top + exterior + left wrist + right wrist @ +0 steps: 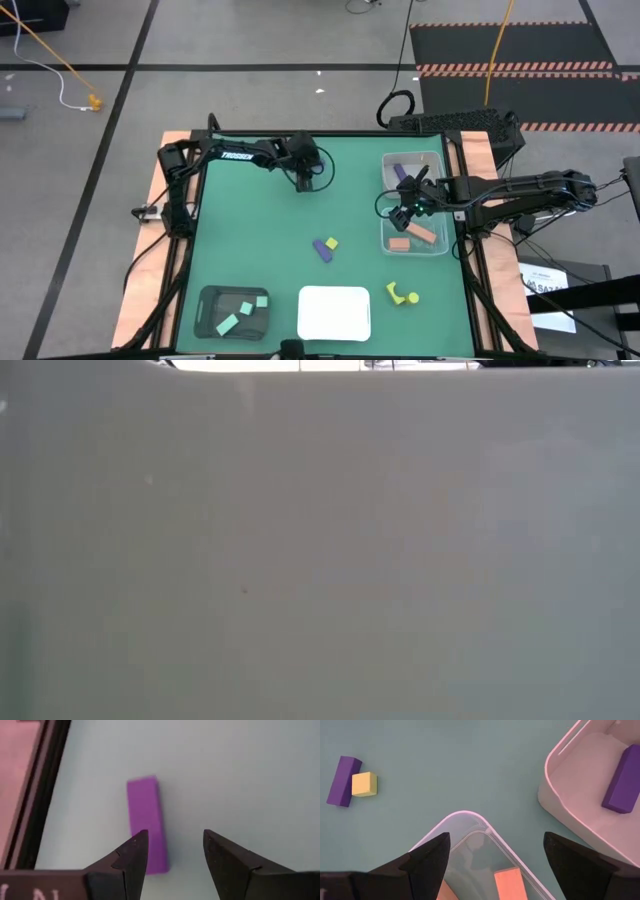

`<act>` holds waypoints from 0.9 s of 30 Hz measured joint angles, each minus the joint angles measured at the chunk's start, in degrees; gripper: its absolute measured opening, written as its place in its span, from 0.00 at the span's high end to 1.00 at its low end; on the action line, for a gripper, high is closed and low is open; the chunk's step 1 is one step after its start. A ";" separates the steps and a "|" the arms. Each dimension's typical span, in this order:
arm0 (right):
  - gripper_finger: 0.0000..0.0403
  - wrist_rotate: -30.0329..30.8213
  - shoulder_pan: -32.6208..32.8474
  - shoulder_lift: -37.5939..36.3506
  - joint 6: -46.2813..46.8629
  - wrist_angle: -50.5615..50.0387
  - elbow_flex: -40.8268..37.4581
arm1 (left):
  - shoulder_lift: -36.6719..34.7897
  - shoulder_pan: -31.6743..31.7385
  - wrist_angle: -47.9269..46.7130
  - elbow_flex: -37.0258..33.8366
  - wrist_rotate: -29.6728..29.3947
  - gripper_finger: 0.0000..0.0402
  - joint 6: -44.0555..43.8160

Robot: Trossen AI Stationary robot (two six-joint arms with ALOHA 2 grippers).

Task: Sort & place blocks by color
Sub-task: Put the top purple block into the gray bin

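Your left gripper point(172, 851) stands apart, a purple bar point(146, 820) lying below one finger, seemingly misplaced; right gripper point(495, 857) spread above the clear tray point(470, 827), probably ready to pick

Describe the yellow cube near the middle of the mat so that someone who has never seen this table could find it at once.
Start on the green mat, just above the white tray at its near edge. Near the mat's centre two small blocks touch: the yellow cube and a purple bar. It is the squarer, lighter one; the other yellow pieces lie apart, further right.
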 joint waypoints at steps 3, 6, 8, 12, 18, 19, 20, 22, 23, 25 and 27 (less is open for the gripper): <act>0.22 0.00 0.00 0.01 -0.02 0.00 0.00 | 0.10 0.71 -0.12 -0.05 -0.11 0.52 -0.25; 0.22 0.00 0.00 0.01 -0.02 0.00 0.00 | 0.08 1.80 0.17 -0.03 -0.36 0.52 -1.22; 0.22 0.00 0.00 0.01 -0.02 0.00 0.00 | 0.08 2.80 0.75 -0.03 -0.37 0.52 -2.41; 0.22 0.00 0.00 0.01 -0.02 0.00 0.00 | 0.08 4.76 0.09 -0.03 3.84 0.52 -3.26; 0.22 0.00 0.00 -0.01 0.00 0.00 0.00 | 0.48 4.85 -0.18 -0.25 6.21 0.52 -3.05; 0.22 0.00 0.00 -0.01 -0.01 0.00 0.00 | 0.80 4.86 -0.09 -0.25 6.21 0.52 -3.14; 0.22 0.00 0.00 -0.01 0.00 0.02 0.00 | 1.11 4.89 -0.34 -0.28 6.13 0.52 -3.40; 0.22 0.00 0.00 -0.01 0.00 0.02 0.00 | 2.25 4.68 0.25 -0.28 5.73 0.52 -3.24; 0.22 0.00 0.00 0.01 0.00 0.06 0.00 | 2.38 4.48 0.42 -0.27 5.14 0.52 -3.26; 0.22 0.01 -0.01 0.00 0.10 0.17 0.00 | 2.29 4.41 0.59 -0.27 4.33 0.52 -3.45; 0.22 0.00 -0.11 0.00 0.26 0.39 0.00 | 2.35 4.48 0.58 -0.27 4.36 0.52 -3.66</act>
